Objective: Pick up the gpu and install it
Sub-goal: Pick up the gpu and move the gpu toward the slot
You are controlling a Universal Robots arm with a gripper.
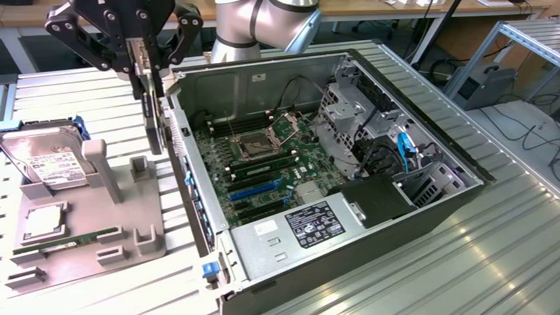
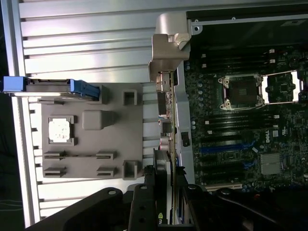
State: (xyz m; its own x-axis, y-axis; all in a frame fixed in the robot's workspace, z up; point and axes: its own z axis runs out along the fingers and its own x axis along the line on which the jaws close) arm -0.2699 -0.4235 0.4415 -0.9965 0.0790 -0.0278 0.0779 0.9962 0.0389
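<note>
Black end effector (image 1: 144,62) clamped on the gpu (image 1: 156,118), card held upright and edge-on. Aloft just outside the rear wall of the open computer case (image 1: 185,151), above the gap between that wall and the grey parts fixture (image 1: 88,210). Silver bracket (image 2: 169,45) close beside the case rim in the wrist view. Not yet over the motherboard (image 1: 262,164).

Probable trouble from here:
- Clipping the case wall or rim with bracket or board edge, through too little clearance.
- Missing the blue expansion slots (image 1: 254,191), through slight tilt in so narrow a grip.
- Slipping of the thin card between the pads under any sideways knock.
</note>
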